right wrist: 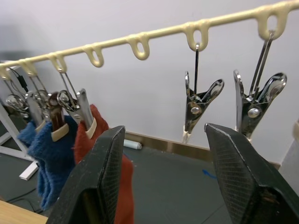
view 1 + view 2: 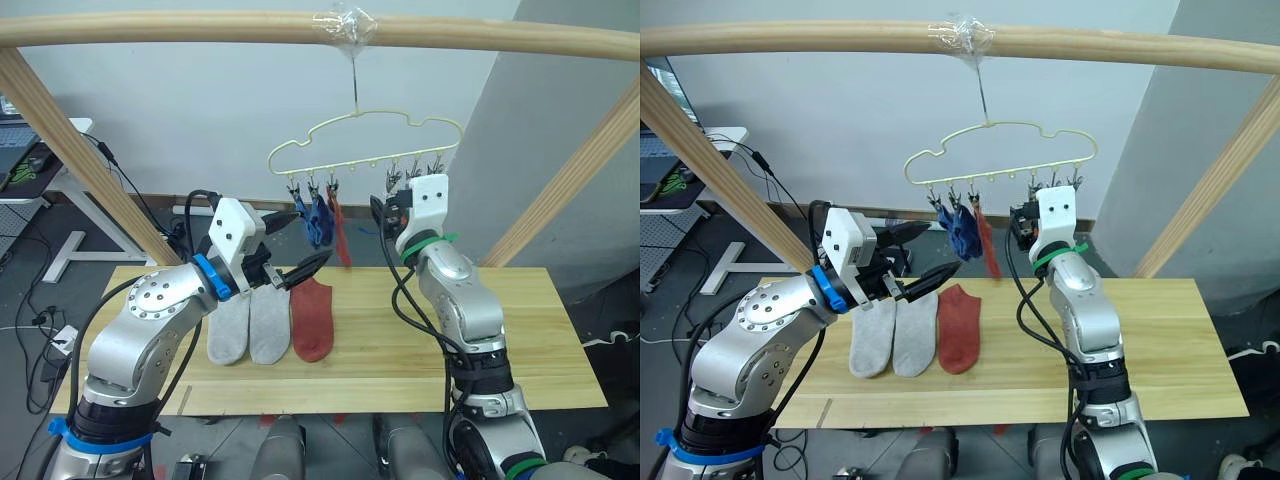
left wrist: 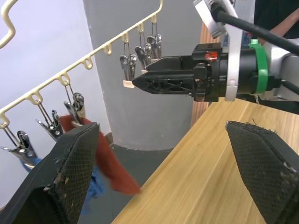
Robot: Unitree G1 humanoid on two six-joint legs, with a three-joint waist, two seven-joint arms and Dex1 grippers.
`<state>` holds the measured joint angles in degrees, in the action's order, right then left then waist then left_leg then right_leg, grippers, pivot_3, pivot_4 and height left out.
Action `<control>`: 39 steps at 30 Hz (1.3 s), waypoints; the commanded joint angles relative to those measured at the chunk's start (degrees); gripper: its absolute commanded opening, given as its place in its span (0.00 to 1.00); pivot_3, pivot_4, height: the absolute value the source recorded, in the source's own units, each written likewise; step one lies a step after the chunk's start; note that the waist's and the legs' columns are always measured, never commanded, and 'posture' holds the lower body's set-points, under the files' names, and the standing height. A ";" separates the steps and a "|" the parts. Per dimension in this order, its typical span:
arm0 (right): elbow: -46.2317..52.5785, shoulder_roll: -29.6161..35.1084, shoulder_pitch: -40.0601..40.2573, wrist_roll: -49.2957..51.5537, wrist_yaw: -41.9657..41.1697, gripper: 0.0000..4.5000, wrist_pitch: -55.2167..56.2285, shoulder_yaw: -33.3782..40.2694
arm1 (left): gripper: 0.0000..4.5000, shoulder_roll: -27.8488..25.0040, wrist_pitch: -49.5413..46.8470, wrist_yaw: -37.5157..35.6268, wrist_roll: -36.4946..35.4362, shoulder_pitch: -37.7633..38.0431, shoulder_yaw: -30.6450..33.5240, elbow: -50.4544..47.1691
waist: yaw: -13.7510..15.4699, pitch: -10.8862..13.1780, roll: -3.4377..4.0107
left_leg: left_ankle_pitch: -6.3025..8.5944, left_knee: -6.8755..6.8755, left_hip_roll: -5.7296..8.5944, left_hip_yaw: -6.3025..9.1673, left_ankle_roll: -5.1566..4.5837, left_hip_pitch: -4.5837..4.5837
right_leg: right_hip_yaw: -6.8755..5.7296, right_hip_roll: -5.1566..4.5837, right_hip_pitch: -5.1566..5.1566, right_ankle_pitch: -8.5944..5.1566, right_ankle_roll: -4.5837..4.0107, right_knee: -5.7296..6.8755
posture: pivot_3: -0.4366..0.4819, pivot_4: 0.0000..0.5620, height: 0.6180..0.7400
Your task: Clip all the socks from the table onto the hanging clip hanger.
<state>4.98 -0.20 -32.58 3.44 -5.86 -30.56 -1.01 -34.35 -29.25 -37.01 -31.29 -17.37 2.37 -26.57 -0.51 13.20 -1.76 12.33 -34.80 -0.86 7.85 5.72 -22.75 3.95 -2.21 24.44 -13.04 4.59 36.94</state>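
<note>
A cream clip hanger hangs from a wooden pole. Two blue socks and one rust red sock are clipped at its left end. Two light grey socks and one rust red sock lie side by side on the table. My left gripper is open and empty, raised above the socks on the table and just left of the clipped ones. My right gripper is open and empty, held up below the bare metal clips on the hanger's right side.
The pole rests on slanted wooden posts at both ends of the table. A white desk with cables stands at the far left. The right half of the tabletop is bare wood.
</note>
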 commanded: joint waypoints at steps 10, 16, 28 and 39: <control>-2.46 -0.54 -3.50 1.21 1.86 0.50 2.55 2.00 | 1.00 0.17 0.21 -0.49 -0.23 -1.26 0.85 -1.26 | 0.00 0.00 0.00 | 0.00 0.00 0.00 0.01 0.00 0.01 | -0.01 0.00 0.00 0.01 0.04 0.02 | 0.61 0.33 1.00; -4.03 -0.68 -4.48 1.40 2.07 0.36 2.74 2.32 | 1.00 0.35 0.15 -0.53 -0.26 -1.56 0.64 -1.02 | 0.01 0.00 0.00 | 0.00 0.00 0.00 0.01 0.00 0.01 | -0.01 0.00 0.00 0.09 0.12 0.02 | 0.61 0.33 1.00; -10.95 -0.85 -9.39 2.01 3.21 0.36 4.90 4.49 | 1.00 0.48 -0.17 -0.67 -0.47 -3.16 0.73 -0.82 | -0.01 0.01 0.01 | 0.00 0.00 0.00 0.01 -0.01 0.00 | -0.01 0.01 0.00 0.16 0.12 0.01 | 0.61 0.34 1.00; -13.33 -1.05 -12.08 1.84 3.19 0.36 7.25 3.89 | 1.00 1.18 -0.36 -0.40 -0.68 -5.20 0.67 -1.44 | -0.01 0.01 0.02 | 0.00 0.01 0.00 0.01 -0.01 -0.01 | -0.01 0.01 0.00 0.17 0.12 0.01 | 0.61 0.34 1.00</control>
<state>-9.97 -1.09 -42.92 4.78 -2.46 -25.15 3.18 -33.48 -29.82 -37.63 -31.39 -21.60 2.38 -26.27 -0.52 13.21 -1.74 12.33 -34.80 -0.86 7.86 5.71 -22.75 3.93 -2.19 24.45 -12.87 4.71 36.96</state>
